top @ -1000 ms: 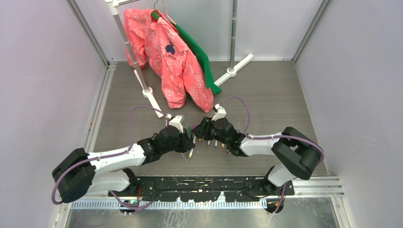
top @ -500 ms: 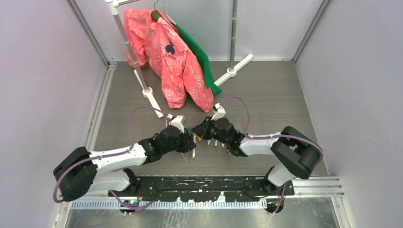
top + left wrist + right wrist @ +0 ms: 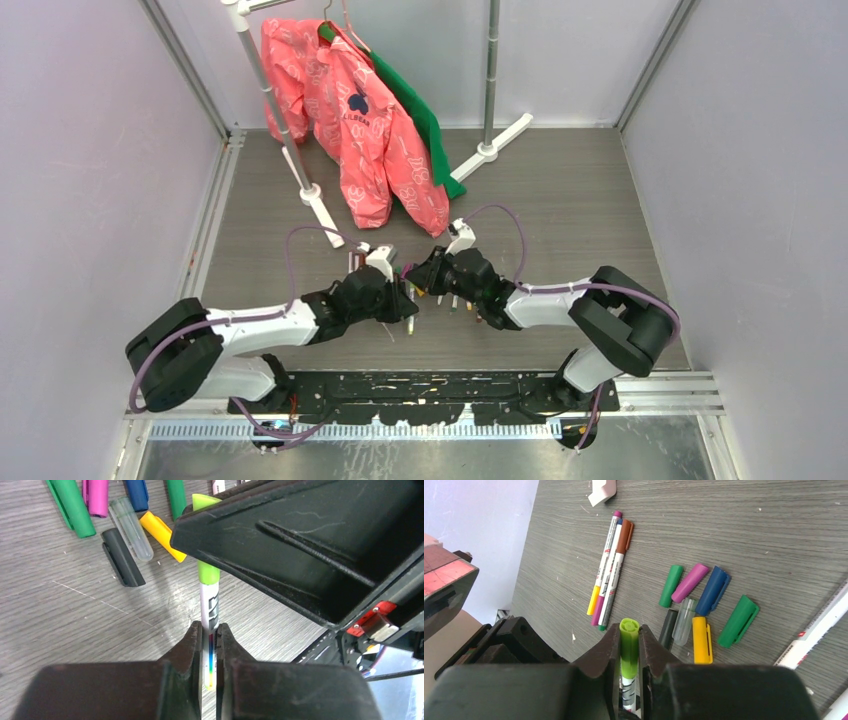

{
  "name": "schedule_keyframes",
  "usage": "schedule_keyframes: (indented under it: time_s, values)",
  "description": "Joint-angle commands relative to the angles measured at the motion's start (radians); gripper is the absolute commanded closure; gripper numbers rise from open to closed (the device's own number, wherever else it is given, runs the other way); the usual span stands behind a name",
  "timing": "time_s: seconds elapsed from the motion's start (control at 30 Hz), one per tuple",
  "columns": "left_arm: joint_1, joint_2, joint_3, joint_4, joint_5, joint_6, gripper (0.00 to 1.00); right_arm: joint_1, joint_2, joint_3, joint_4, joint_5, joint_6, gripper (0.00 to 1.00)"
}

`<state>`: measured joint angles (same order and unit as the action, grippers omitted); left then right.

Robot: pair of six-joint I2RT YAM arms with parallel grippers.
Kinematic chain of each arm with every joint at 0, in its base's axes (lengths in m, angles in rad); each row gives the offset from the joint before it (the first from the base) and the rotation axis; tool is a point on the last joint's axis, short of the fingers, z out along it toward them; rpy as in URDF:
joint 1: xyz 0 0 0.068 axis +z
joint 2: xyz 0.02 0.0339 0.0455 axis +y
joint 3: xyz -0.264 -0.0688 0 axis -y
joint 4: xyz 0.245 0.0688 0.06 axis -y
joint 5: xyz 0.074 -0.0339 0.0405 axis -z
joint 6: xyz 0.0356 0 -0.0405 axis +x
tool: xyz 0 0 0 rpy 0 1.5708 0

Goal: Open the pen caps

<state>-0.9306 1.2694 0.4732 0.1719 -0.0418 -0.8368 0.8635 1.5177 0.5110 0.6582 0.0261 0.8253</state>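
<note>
— Where do my grippers stand?
— Your left gripper is clamped on the white pen barrel. Your right gripper is pinched tight round the lime-green cap, which sits on the barrel's end.
— And beyond them?
— Loose caps lie clustered on the counter just past your right gripper. Three pens lie side by side near them.

1. Top external: high behind the arm bases, looking steeply down from afar on the whole surface.
2. Left wrist: close, looking past the left gripper down onto the surface.
3. Right wrist: close, looking past the right gripper. Both wrist views share one pen, its lime pen cap and the loose caps.
</note>
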Motion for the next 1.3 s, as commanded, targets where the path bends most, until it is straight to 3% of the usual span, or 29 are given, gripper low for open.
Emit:
schedule_keyframes:
  time_s: [0.0, 0.27, 0.53, 0.87, 1.27]
  values:
    - [-0.004, 0.025, 0.015, 0.094, 0.025, -0.009, 1.0, -0.002, -0.002, 0.0, 0.083, -0.012, 0.022, 0.99]
    - [-0.004, 0.009, -0.019, 0.107, 0.037, -0.015, 1.0, -0.047, -0.052, -0.016, 0.095, -0.012, -0.018, 0.99]
    - [-0.003, -0.059, -0.069, 0.11, 0.073, -0.013, 1.0, -0.182, -0.103, -0.005, 0.153, -0.2, -0.071, 0.99]
    - [-0.004, -0.052, -0.086, 0.175, 0.172, 0.001, 1.0, -0.286, -0.087, -0.013, 0.275, -0.31, -0.058, 0.99]
    - [-0.004, -0.064, -0.117, 0.272, 0.271, 0.024, 1.0, -0.403, 0.021, -0.02, 0.61, -0.385, 0.188, 0.99]
